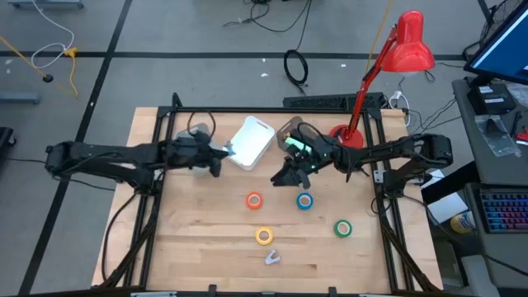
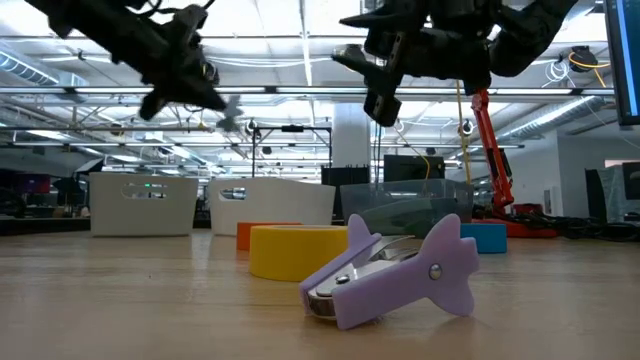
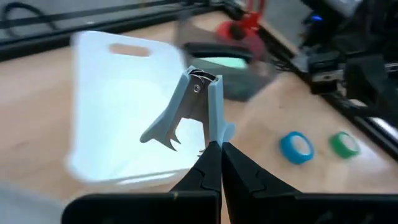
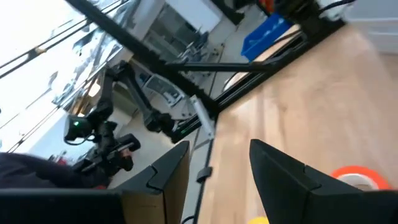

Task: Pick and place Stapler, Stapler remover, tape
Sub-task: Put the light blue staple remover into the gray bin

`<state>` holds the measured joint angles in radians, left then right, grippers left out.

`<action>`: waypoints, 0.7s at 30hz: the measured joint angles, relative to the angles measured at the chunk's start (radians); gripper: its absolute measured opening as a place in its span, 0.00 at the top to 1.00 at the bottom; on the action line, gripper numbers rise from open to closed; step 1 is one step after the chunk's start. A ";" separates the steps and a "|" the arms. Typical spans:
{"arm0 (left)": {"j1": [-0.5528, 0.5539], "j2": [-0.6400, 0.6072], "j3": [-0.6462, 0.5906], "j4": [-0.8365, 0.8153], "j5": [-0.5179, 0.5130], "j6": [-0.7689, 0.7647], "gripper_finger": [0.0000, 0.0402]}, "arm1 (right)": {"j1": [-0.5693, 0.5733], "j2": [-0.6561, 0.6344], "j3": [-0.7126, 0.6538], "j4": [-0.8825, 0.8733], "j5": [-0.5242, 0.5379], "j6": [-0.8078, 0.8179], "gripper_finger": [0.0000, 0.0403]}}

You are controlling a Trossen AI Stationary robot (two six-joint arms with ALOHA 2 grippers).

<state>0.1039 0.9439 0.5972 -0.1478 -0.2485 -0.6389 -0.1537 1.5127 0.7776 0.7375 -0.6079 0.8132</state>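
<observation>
High view: the left gripper (image 1: 221,153) is hanging just beside the white plastic bin (image 1: 251,142) at the far middle of the wooden table (image 1: 198,239), while the right gripper (image 1: 290,172) is hovering right of that bin, above bare table.
Left fingers: they're clenching a pale blue staple remover (image 3: 189,109) by one tip, dangling it over the white bin.
Right fingers: spread apart, gripping nothing that I can see.
Tape: all four little rolls are sitting loose on the table, orange tape roll (image 1: 254,200) and blue tape roll (image 1: 304,200) mid-table, yellow tape roll (image 1: 263,236) nearer, green tape roll (image 1: 342,228) to the right.
Second remover: a lilac plastic staple remover (image 1: 272,257) is lying at the near edge, untouched.
Progress: I'm guessing early days, one remover is about to get dropped, tapes and the lilac one are waiting.
Clear box: a see-through container (image 2: 405,208) is sitting right of the white bin with something green inside; can't tell if it's a stapler.
Left wrist view vs high: only the wrist is showing the blue remover clearly.
Low view: it's showing the lilac one up close.
</observation>
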 joint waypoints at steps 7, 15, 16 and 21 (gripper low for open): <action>0.026 -0.138 0.001 -0.270 -0.092 -0.052 1.00 | -0.074 0.000 0.000 0.005 -0.001 0.013 0.60; 0.080 -0.157 0.001 -0.356 -0.093 -0.059 1.00 | -0.145 -0.001 0.000 -0.009 -0.134 -0.087 0.60; 0.085 -0.153 0.001 -0.354 -0.088 -0.060 1.00 | -0.155 -0.009 0.000 -0.020 -0.133 -0.109 0.60; 0.108 -0.152 0.002 -0.360 -0.058 -0.064 1.00 | -0.222 -0.089 0.001 -0.182 -0.124 -0.256 0.60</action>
<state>0.2123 0.7918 0.5987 -0.5080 -0.3065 -0.7025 -0.3760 1.4235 0.7787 0.5558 -0.7319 0.5570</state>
